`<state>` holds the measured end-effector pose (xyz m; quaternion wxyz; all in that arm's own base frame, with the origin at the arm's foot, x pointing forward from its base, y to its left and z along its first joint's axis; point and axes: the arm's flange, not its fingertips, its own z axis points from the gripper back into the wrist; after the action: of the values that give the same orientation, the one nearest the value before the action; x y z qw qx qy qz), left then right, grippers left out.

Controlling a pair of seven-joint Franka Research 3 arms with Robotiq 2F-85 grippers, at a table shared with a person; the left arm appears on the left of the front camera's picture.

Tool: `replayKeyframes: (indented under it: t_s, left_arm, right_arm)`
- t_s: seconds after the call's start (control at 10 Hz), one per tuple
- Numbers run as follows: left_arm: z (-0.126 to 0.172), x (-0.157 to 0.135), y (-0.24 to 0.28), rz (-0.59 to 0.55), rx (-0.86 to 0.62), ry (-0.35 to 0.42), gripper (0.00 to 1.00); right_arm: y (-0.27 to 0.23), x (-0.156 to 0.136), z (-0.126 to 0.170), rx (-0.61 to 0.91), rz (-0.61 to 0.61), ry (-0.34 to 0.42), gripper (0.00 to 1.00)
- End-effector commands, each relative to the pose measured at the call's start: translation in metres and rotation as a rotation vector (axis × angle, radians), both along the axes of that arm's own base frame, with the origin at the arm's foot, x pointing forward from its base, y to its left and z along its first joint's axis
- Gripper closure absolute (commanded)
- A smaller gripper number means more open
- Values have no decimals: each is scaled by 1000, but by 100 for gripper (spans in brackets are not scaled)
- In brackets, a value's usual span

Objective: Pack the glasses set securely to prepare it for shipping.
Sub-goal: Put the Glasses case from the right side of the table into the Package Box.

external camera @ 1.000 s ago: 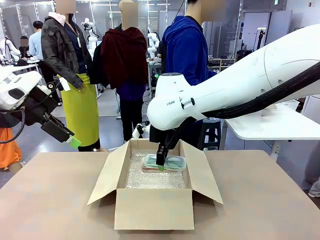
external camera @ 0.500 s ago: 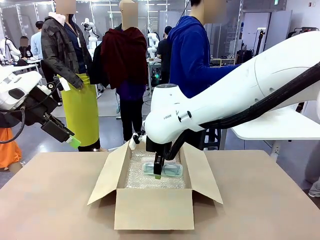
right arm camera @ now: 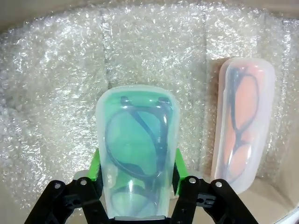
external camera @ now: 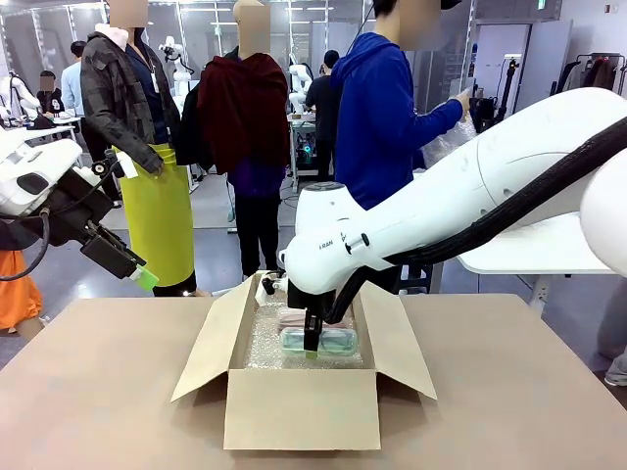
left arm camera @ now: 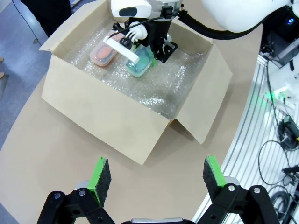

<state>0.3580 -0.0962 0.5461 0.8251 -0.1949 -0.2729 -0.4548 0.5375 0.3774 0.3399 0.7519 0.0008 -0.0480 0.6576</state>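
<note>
Down on the bubble wrap (right arm camera: 56, 93) that lines the floor of the cardboard box (external camera: 299, 406), the mint green case (right arm camera: 137, 140) lies flat, its see-through top up and dark eyeglasses showing inside. Just beside it on the same wrap lies the pale pink case (right arm camera: 243, 123), also top up, so both parts of the glasses set are inside the box. The right end effector (external camera: 312, 345) reaches down into the box with its green pads at the two long sides of the mint green case. Whether they clamp it or have let go I cannot tell. I judge the placing step to be at its end. The next move calls for the jaws fully parted and a straight lift out, so the case is not dragged against its neighbour. Padding on top and the open flaps (external camera: 211, 338) are not yet dealt with. The left end effector (left arm camera: 156, 179) hangs released and empty above the worktop (external camera: 98, 392), well apart from the box.
</note>
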Motion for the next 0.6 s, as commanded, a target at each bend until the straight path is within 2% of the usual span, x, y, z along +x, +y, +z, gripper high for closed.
replayKeyframes:
  t_s: [0.0,0.1,0.5]
  left_arm:
    - [1,1,3,-22,-18,-7,0]
    - [1,1,3,-22,-18,-7,0]
    - [1,1,3,-22,-18,-7,0]
  right_arm:
    - [4,2,8,-1,43,-2,3]
    - [5,3,6,-1,44,6,0]
    - [6,2,9,-11,23,6,0]
